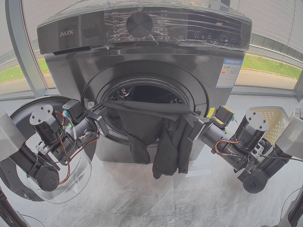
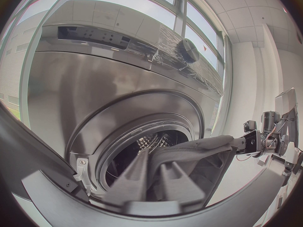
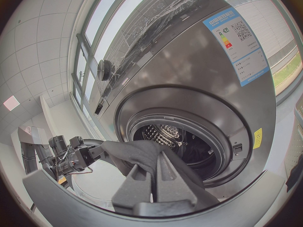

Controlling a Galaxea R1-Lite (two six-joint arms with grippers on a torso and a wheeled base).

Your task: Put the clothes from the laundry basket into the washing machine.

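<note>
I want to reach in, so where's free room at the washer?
Free: drum mouth between the dark grey metal washing machine's rim and stretched black cloth garment; grey floor tiles below. Crowded beside left end effector and right end effector.

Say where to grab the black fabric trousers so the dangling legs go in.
Take the black trousers mid-leg, from the front, below the drum opening: the left gripper and right gripper pinch the taut top edge, and the legs hang outside.
</note>
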